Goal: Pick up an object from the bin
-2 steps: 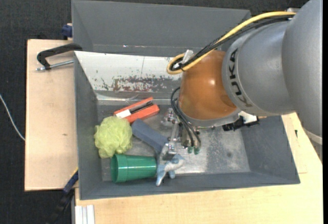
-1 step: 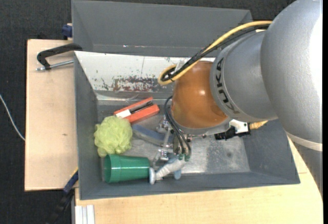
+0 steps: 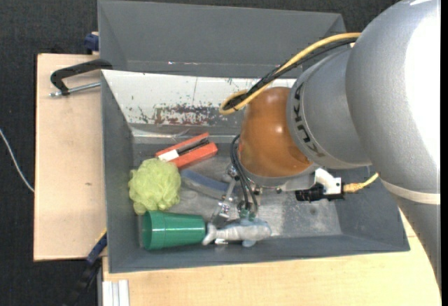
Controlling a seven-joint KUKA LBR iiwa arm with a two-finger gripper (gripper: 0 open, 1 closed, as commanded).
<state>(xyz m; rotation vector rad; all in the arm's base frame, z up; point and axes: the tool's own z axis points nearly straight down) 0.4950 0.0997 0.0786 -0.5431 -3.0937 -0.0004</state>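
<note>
Near front edge of bin (image 3: 210, 38), midway along: gripper (image 3: 236, 208) low over pale grey toy (image 3: 241, 232) beside green cup (image 3: 171, 230); open or closed, cannot tell. Yellow-green puff (image 3: 154, 184) by left wall.

Matt grey metal is seen in the bin (image 3: 210, 31), its back wall scuffed. The cup (image 3: 171, 230) is shown as smooth plastic, the puff (image 3: 155, 184) as frilly mesh, the cover (image 3: 269, 133) glossy.

Big chunky arm (image 3: 381, 80), silver-grey, rounded shell, black KUKA lettering (image 3: 299, 122) on side. Glossy orange dome cover (image 3: 269, 140) at wrist. Yellow cable (image 3: 308, 56) plus black one looping over top. White-and-black connector (image 3: 323, 187) underneath. Gripper (image 3: 238, 210) tiny, dark metal, thin wires.
</note>
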